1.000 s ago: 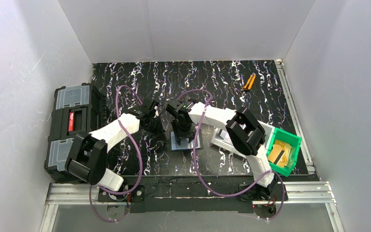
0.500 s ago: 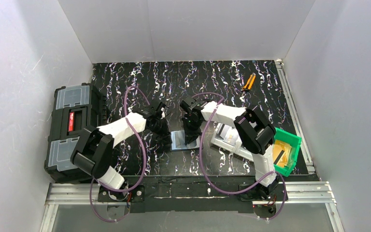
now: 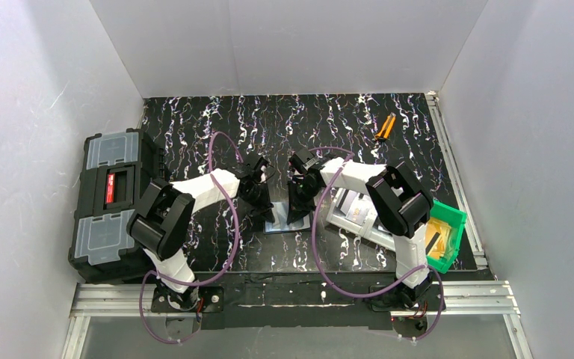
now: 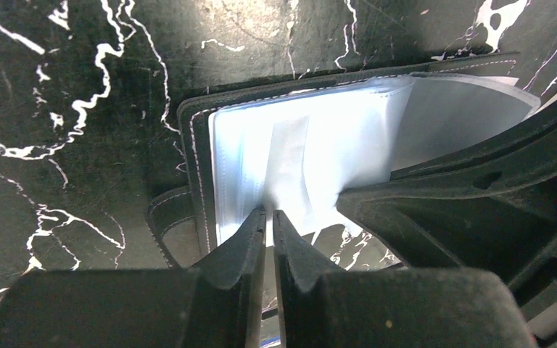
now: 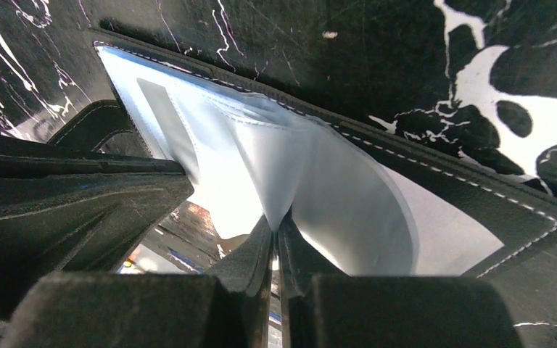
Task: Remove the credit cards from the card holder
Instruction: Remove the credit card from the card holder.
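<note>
The small black bifold card holder (image 3: 280, 223) with glossy blue-grey pockets lies open on the dark marbled surface (image 3: 344, 127), between the two arms. The left end effector (image 4: 269, 214) is closed on nothing, just above the pocket leaves. The right end effector (image 5: 276, 221) pinches one leaf, which stands up in a fold. The leaves look thin, floppy and slick, so a credit card is probably best taken by a stiff exposed edge, though none shows clearly.
</note>
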`<state>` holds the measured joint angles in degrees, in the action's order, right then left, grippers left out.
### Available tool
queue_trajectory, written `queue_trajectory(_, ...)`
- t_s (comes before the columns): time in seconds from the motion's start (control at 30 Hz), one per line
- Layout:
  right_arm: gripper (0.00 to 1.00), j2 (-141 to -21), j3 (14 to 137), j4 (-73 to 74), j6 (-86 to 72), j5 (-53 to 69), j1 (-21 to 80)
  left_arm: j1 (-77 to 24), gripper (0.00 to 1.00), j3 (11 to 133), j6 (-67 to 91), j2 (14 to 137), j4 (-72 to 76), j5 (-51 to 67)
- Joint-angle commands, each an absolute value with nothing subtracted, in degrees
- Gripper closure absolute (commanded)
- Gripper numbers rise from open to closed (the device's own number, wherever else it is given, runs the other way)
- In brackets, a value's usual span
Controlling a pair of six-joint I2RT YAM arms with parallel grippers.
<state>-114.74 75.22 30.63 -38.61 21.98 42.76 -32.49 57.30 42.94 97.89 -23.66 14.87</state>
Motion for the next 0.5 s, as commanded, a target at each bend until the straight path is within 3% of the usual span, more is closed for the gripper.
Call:
queue_trajectory(0.0, 0.89, -116.0, 73.1, 29.9, -37.5, 20.4, 43.7, -34.2, 0.93, 59.1, 43.9, 100.2, -20.7, 15.8)
queue_trajectory(0.27, 0.86, -115.3, 76.4, 31.9, -36.6, 20.1, 43.4, -35.6, 0.93, 60.1, 44.2, 101.9, -20.9, 15.3)
queue_trajectory(0.47, 0.67, -110.7, 77.4, 34.2, -36.3, 18.1, 42.7, -35.6, 0.93, 58.8, 45.8, 101.0, -19.3, 14.9)
